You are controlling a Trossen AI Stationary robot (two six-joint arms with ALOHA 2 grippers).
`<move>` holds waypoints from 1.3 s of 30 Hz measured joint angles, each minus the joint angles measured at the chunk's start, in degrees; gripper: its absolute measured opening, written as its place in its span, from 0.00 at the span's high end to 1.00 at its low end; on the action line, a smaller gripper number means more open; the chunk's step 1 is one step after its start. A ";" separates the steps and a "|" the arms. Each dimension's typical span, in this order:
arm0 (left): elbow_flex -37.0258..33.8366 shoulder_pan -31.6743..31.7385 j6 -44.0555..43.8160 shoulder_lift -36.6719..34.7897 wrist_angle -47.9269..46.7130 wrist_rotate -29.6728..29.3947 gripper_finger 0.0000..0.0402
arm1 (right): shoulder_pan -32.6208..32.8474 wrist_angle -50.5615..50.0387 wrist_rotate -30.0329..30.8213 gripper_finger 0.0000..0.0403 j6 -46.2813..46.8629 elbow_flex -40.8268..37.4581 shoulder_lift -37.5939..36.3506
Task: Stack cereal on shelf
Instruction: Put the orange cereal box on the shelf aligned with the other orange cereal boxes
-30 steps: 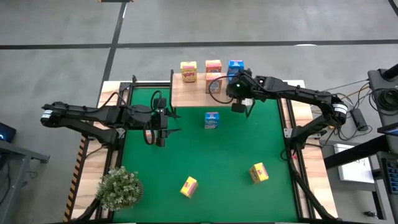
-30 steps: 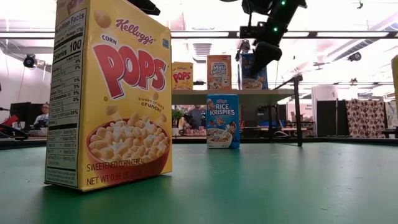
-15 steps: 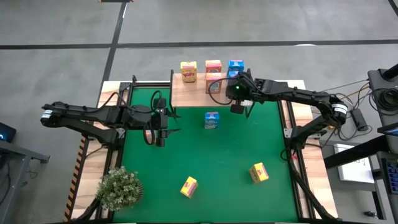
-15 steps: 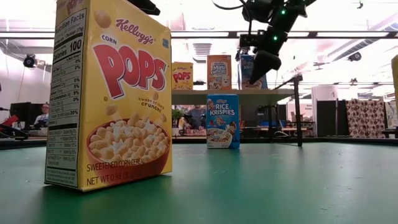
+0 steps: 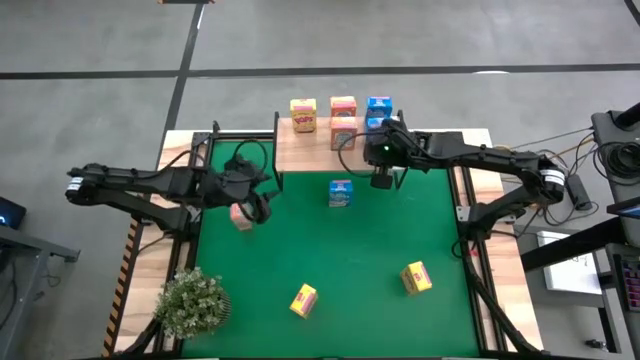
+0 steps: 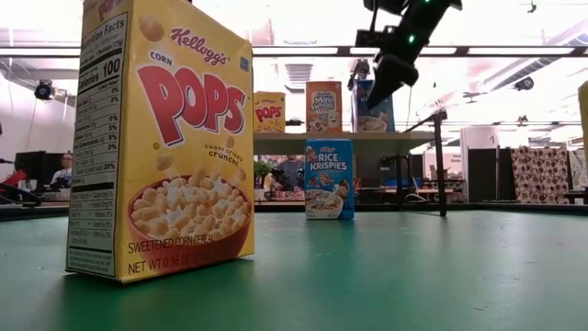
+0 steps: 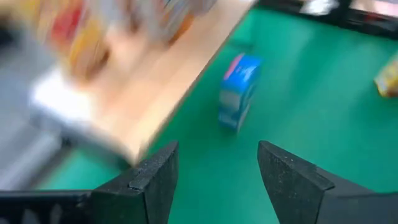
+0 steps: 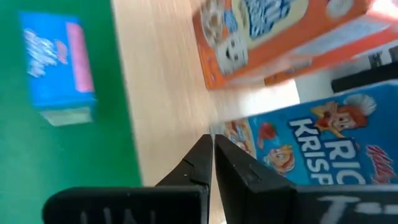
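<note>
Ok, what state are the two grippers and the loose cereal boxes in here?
left gripper: open, holding nothing.
right gripper: shut, holding nothing, at the shelf.
blue box on the mat: standing upright.
yellow box nearest the low camera: standing upright.

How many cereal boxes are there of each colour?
Yellow boxes: 3
Orange-pink boxes: 3
Blue boxes: 3, one partly hidden by an arm
Total: 9
</note>
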 joint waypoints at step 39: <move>-1.21 7.67 -50.78 9.07 -33.89 15.84 0.29 | 12.64 20.55 -0.35 0.98 1.23 -20.14 -15.98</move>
